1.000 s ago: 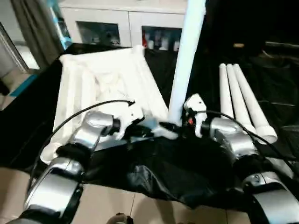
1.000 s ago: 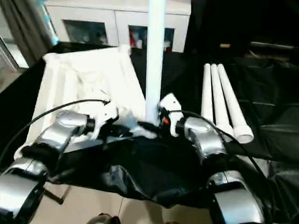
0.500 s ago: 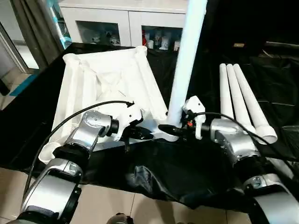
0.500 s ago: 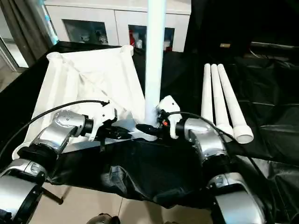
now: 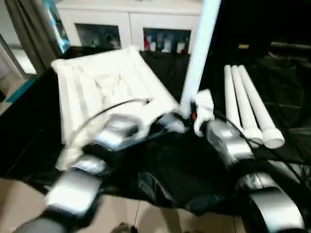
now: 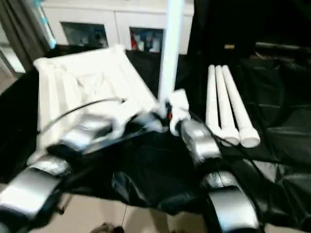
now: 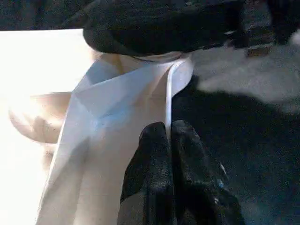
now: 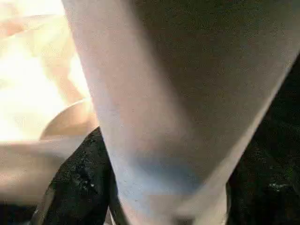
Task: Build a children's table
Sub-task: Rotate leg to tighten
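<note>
The tabletop (image 5: 109, 82) lies underside up on a black cloth (image 5: 184, 174), its long axis running from near left to far, its ribs showing; its far edge stops short of a white cabinet (image 5: 136, 24) with glass doors, and its near right corner sits at the middle of the scene where both grippers meet; the left edge of the cloth-covered surface drops off beside a grey curtain (image 5: 26, 29), and the near edge hangs over a tiled floor (image 5: 121, 218); to the right, three spare legs (image 5: 245, 109) lie side by side, touching, long axes running near to far, thick ends near, with open black cloth on their right and between them and the tabletop; a fourth leg (image 5: 200, 53) stands nearly upright at the tabletop's near right corner, leaning slightly right, its top passing out of the picture; the right gripper (image 8: 140, 197) has its black fingers (image 8: 77, 183) on either side of this leg's lower end, clamped on it; the left gripper (image 7: 171, 140) has its two fingers pressed together against the thin raised rim at that same corner, with the right gripper's dark bulk just beyond.
</note>
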